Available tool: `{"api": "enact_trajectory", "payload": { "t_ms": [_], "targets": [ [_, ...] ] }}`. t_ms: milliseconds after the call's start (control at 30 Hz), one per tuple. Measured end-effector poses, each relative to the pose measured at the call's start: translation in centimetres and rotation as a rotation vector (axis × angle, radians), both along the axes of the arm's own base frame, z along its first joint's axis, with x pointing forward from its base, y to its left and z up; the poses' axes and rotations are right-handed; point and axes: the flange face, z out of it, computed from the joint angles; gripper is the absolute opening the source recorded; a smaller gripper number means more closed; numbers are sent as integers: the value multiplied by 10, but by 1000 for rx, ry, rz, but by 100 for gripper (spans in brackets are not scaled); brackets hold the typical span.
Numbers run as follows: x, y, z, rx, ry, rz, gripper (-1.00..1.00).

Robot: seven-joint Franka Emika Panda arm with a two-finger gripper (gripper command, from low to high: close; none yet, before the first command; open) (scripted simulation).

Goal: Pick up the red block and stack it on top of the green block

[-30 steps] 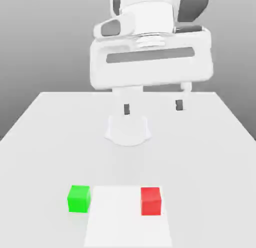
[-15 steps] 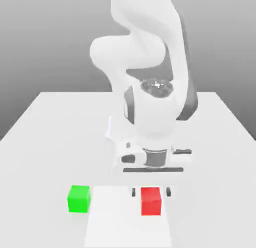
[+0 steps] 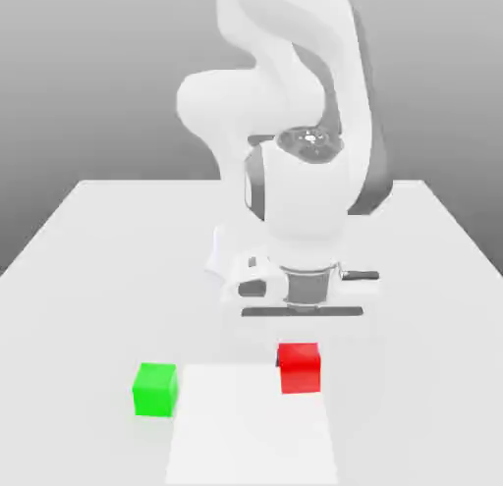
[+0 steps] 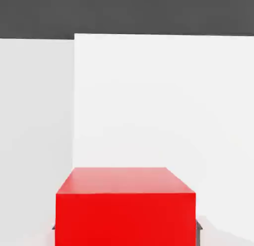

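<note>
Pincer (image 3: 299, 364) is clamped on the red block (image 3: 300, 367), holding it just off the white table (image 3: 88, 268). Green block (image 3: 155, 389) sits on the table, apart toward the exterior view's left. No writing can be read on anything.

Bare table (image 3: 98, 258) surrounds the green block (image 3: 155, 389), its top unobstructed, with the red block (image 3: 300, 366) well apart rightward.
</note>
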Motion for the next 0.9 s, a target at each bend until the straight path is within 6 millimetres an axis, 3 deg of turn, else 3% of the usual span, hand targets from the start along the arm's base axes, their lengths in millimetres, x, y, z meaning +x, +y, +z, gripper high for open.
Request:
{"api": "enact_trajectory", "payload": {
  "t_ms": [333, 667, 900],
  "targets": [
    [0, -83, 26, -18, -13, 143, -100],
    [-22, -158, 32, 1, 6, 294, -100],
    [-21, -166, 19, 19, 1, 323, -100]
  ]
}}
